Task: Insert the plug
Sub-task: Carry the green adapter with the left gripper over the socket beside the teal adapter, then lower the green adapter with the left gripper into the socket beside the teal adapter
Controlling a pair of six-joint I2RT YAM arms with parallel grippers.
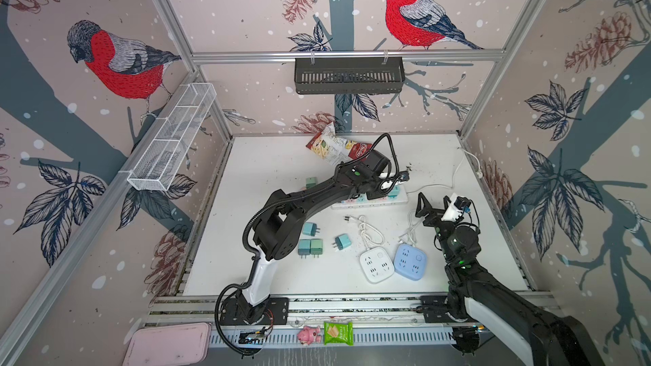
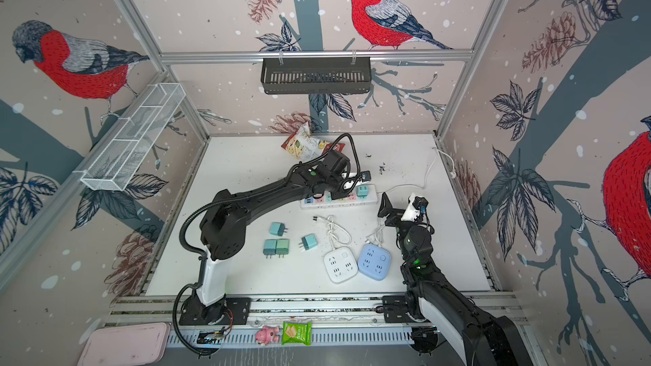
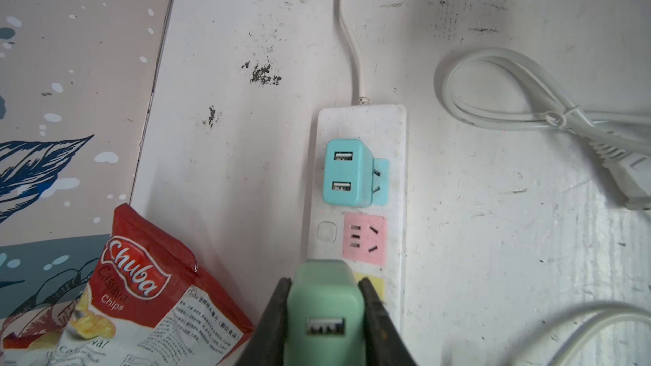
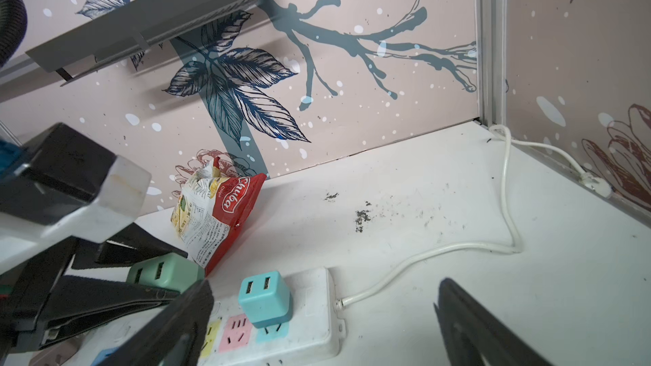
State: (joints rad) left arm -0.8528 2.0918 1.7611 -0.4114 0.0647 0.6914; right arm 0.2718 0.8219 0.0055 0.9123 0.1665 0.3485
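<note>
In the left wrist view my left gripper [image 3: 324, 281] is shut on a mint-green USB plug [image 3: 324, 311]. It hangs over the white power strip [image 3: 396, 170], by the yellow socket [image 3: 377, 285] and just short of the pink socket [image 3: 364, 239]. Its prongs are hidden. A blue plug [image 3: 347, 172] sits flush in the strip's blue end socket, no prongs showing. My right gripper [image 4: 322, 288] is open and empty, above the cord end of the strip [image 4: 313, 325]. In a top view it [image 1: 434, 202] hovers just right of the strip [image 1: 370, 200].
A Chuba chips bag [image 1: 338, 147] lies behind the strip. Several loose plugs [image 1: 311, 246] lie in front of it, beside a white square socket block [image 1: 376, 264], a blue one [image 1: 410, 262] and their coiled cords [image 1: 366, 230]. The strip's cord [image 4: 507, 205] runs to the right wall.
</note>
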